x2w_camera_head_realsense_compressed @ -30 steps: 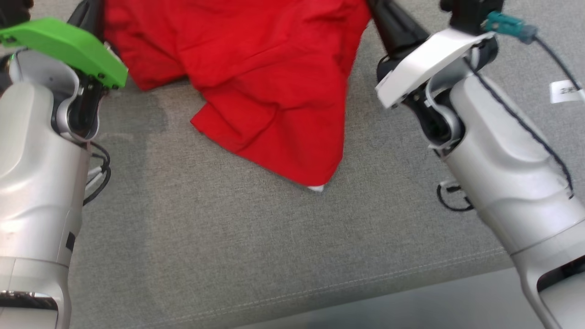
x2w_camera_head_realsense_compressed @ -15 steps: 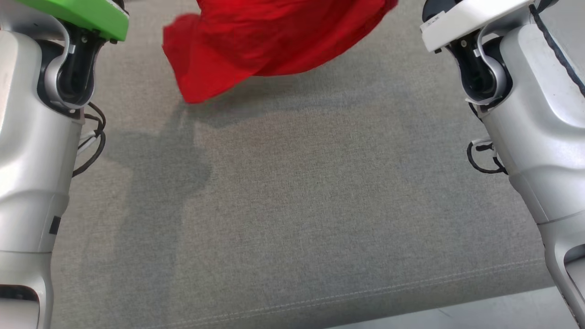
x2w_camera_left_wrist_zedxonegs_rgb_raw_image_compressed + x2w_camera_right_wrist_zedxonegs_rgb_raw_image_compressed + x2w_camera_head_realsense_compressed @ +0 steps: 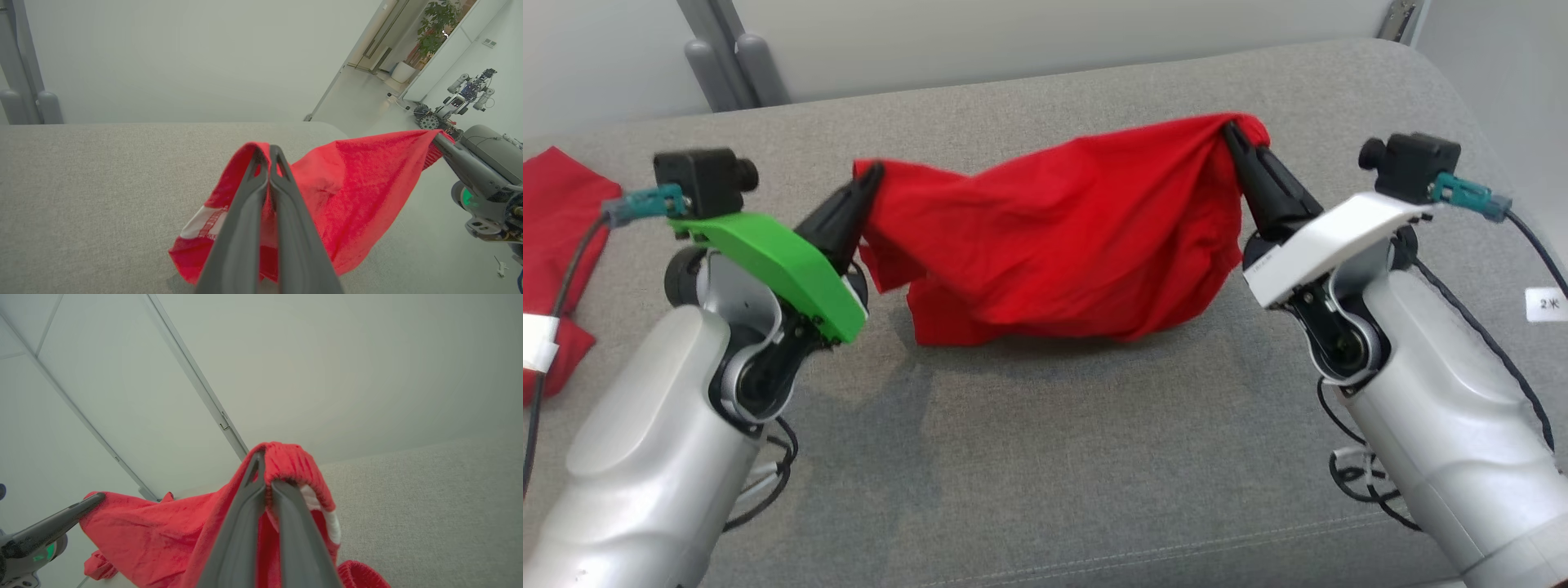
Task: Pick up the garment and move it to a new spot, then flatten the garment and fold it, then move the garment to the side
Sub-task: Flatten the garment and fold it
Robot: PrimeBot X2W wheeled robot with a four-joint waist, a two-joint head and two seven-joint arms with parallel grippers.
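1. My left tool (image 3: 872, 171) and right tool (image 3: 1230, 129) each clamped the upper edge of the red garment (image 3: 1078, 237), mid-frame.
2. Held wide, it hung spread, lower edge touching the couch (image 3: 1045, 457), ready for flattening.

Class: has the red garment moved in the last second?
Yes. The camera shifted too, but against the grey cushion the garment has risen: it lay crumpled, and now hangs stretched between the left end effector and right end effector.

Soft, even indoor light, faint shadows on the fabric, wide-angle bending in wrist views.
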